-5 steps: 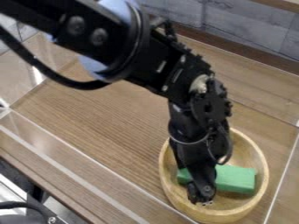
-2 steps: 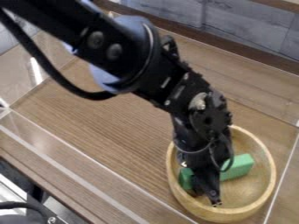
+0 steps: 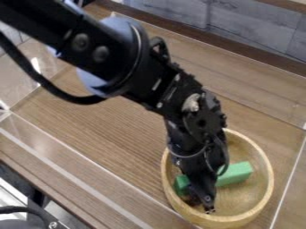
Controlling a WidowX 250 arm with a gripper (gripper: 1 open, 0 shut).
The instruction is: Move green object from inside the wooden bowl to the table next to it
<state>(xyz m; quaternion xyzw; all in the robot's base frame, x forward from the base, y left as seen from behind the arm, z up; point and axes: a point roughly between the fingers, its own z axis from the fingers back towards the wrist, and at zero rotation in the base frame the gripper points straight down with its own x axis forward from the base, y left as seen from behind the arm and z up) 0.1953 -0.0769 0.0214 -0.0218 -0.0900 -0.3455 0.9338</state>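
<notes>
The wooden bowl [image 3: 245, 216] sits on the table [image 3: 106, 134] at the lower right. Inside it lies the green object [image 3: 234, 173], tilted, with one end showing to the right of the fingers and a sliver to their left. My black gripper [image 3: 202, 194] points almost straight down into the bowl, its fingers low over the middle of the green object and covering it. The dark fingers blur together, so I cannot tell whether they stand apart or grip the block.
The bulky black arm [image 3: 120, 63] reaches in from the upper left over the table's middle. A low clear acrylic wall [image 3: 72, 170] runs along the near side, close to the bowl. Bare wood-grain surface lies left of the bowl.
The gripper has sunk a little deeper into the bowl. The green object has shifted and turned slightly, and the bowl has slid a touch back to the left.
</notes>
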